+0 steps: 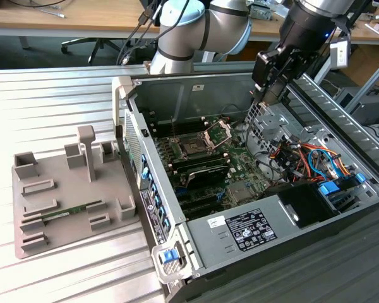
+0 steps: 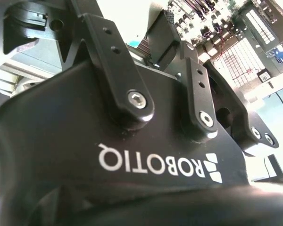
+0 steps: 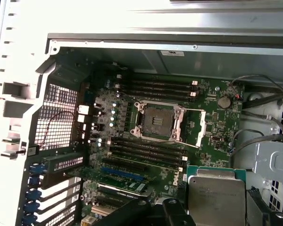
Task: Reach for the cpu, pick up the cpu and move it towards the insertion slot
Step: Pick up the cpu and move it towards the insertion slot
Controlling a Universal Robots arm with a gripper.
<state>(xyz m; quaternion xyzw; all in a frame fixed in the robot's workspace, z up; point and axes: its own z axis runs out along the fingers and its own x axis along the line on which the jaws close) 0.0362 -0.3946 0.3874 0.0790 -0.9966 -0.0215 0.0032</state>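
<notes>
One arm hangs over the open computer case point(image 1: 196, 246) in the exterior view, its gripper point(image 1: 265, 95) above the far side of the case, at about one o'clock from the insertion slot point(image 1: 194, 146). In the first wrist view the cpu point(image 3: 216, 194) shows its silvery top and thin rim close beneath the camera, lying against dark gripper parts at about five o'clock from the insertion slot point(image 3: 157, 121); it looks carried, but the pads are hidden, so whether the gripper pinches it or stands spread cannot be told. The cpu is well apart from the slot and not over it.

The slot's silver frame point(image 3: 200, 128) is swung open toward three o'clock, leaving the dark square socket bare. Long black memory slots point(image 3: 158, 87) run on either side of it across the green motherboard point(image 3: 217, 122). In the second wrist view the black gripper body point(image 2: 132, 141) is seen from very near.

On the ribbed surface point(image 1: 50, 95), at nine o'clock from the case in the exterior view, sits a grey holder tray point(image 1: 31, 233) with a thin green memory stick point(image 1: 66, 213) lying in it. Coloured cables point(image 1: 303, 158) are bundled inside the case at three o'clock from the slot.
</notes>
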